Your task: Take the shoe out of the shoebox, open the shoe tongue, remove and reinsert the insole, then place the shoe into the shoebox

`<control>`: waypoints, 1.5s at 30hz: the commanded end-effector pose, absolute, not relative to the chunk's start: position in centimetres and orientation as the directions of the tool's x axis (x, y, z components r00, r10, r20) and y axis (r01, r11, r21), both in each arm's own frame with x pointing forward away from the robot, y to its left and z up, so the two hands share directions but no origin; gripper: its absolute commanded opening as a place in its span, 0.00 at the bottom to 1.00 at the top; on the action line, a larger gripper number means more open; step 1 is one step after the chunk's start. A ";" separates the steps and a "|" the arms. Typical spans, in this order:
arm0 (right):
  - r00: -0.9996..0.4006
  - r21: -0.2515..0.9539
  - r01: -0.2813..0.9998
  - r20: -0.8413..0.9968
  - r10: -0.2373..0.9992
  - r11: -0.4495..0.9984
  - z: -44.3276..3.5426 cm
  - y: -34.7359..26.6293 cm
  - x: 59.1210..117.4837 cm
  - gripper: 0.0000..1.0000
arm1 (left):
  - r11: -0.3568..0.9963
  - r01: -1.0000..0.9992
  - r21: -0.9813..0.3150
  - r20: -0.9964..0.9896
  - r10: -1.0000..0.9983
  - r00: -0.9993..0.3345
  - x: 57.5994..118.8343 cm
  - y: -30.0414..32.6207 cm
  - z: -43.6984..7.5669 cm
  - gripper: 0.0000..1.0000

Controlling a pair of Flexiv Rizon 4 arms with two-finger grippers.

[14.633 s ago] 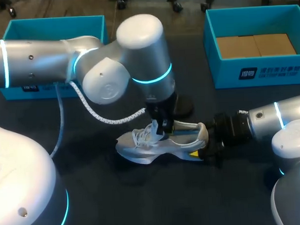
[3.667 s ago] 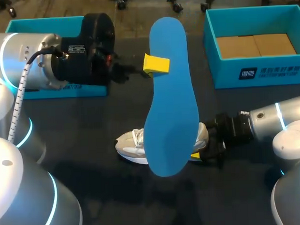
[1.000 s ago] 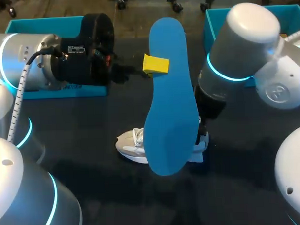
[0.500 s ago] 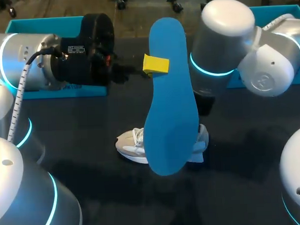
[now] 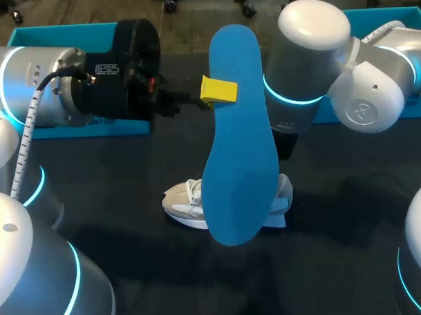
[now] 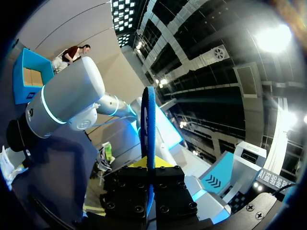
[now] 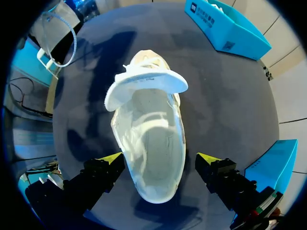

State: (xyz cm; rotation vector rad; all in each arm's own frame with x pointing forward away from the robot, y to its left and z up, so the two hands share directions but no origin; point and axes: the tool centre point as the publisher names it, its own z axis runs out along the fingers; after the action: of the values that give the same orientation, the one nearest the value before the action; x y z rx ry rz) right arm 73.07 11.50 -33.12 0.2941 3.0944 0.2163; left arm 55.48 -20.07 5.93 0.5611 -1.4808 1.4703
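Well, starting at my left: a teal left shoebox (image 5: pixel 61 33) sits at the far edge of the dark tabletop (image 5: pixel 128 174), and my left arm (image 5: pixel 49 87) lies across in front of it. My left tool (image 5: pixel 222 90) is clenched on the blue insole (image 5: pixel 237 136), gripping it by one long edge near the narrow end, with one yellow tip on the face I can see from above. The insole hangs in the air well above the tabletop, broad and flat towards the head camera (from my left wrist it shows only as a thin blue edge (image 6: pixel 149 124) standing up between the fingers).

Below it, near the middle of the tabletop, the white shoe (image 5: pixel 183 203) rests on its sole; the insole covers most of it from above, with the laced toe showing on one side and the heel on the other. My right wrist looks straight down into it: the tongue (image 7: pixel 146 84) is folded forward over the laces and the inside is pale.

My right tool (image 7: pixel 159 158) is released, fingers spread wide, one at each side of the heel end. My right arm (image 5: pixel 311 64) comes in over the right shoebox (image 5: pixel 416 13).
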 end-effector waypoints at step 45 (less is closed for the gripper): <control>-0.967 0.157 0.205 0.185 0.175 0.966 -40.0 13.2 75.7 0.00 | 0.172 -0.843 -0.510 0.844 0.289 -0.452 55.4 -20.2 5.8 0.00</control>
State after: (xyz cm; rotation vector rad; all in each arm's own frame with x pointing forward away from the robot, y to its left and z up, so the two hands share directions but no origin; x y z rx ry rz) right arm 75.48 13.04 -40.07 0.3111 3.2722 0.2968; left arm 55.48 -20.06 5.93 0.5612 -1.4809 1.4704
